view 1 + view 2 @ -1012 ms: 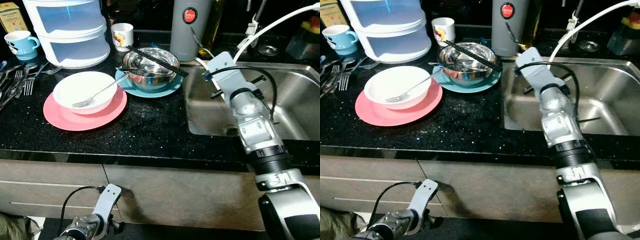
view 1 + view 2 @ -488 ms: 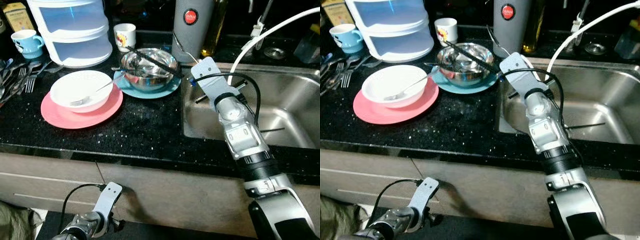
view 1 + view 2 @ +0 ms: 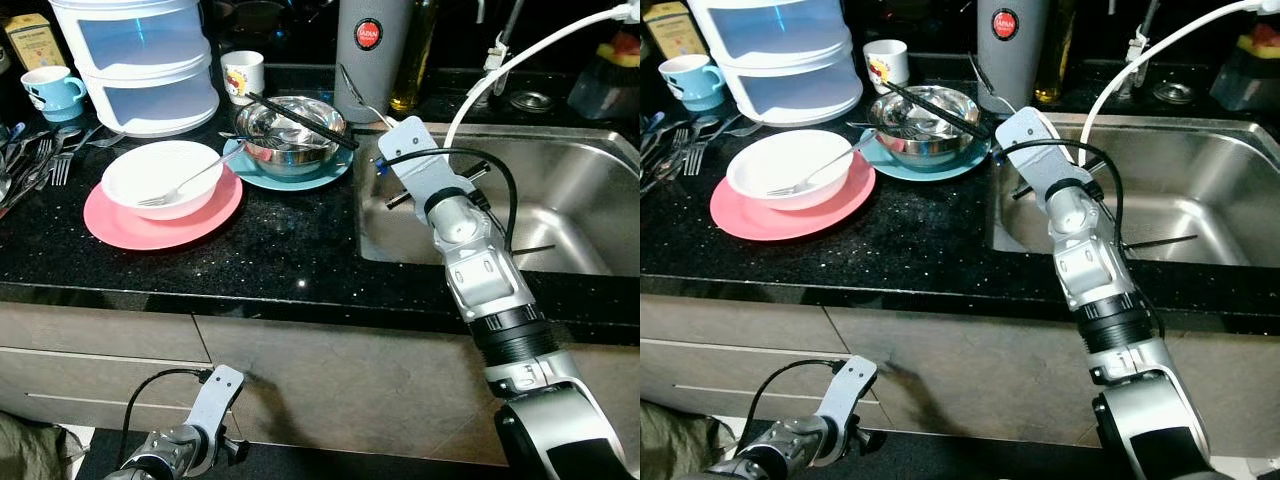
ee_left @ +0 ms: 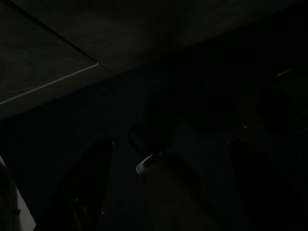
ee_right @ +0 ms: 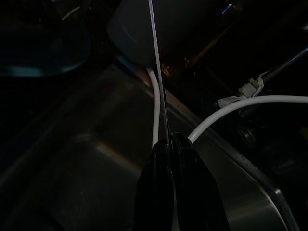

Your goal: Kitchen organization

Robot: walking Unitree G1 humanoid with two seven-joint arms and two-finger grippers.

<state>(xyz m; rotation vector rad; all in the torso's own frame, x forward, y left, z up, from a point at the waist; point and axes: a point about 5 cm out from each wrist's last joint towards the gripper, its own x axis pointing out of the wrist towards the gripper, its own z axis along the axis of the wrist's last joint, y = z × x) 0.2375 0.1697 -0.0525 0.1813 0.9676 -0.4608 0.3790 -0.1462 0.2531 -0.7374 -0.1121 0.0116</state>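
Note:
My right gripper (image 5: 168,144) is shut on a thin metal utensil (image 5: 159,77), held over the left rim of the steel sink (image 3: 590,190). The utensil's tip (image 3: 348,80) rises in front of the grey canister (image 3: 368,50). Just left of it a steel bowl (image 3: 290,125) with black chopsticks (image 3: 300,108) across it sits on a teal plate (image 3: 262,170). A white bowl (image 3: 160,178) holding a fork (image 3: 190,185) rests on a pink plate (image 3: 120,225). My left arm (image 3: 210,420) hangs low before the cabinet front.
Loose cutlery (image 3: 35,160) lies at the counter's left end beside a blue mug (image 3: 50,90). A plastic drawer unit (image 3: 145,60) and a white mug (image 3: 243,73) stand at the back. A white hose (image 3: 530,45) arcs over the sink. An oil bottle (image 3: 412,60) stands behind.
The camera has shifted. My right gripper has moved only slightly and is still over the sink's left rim, still holding the utensil. The left arm hangs as before.

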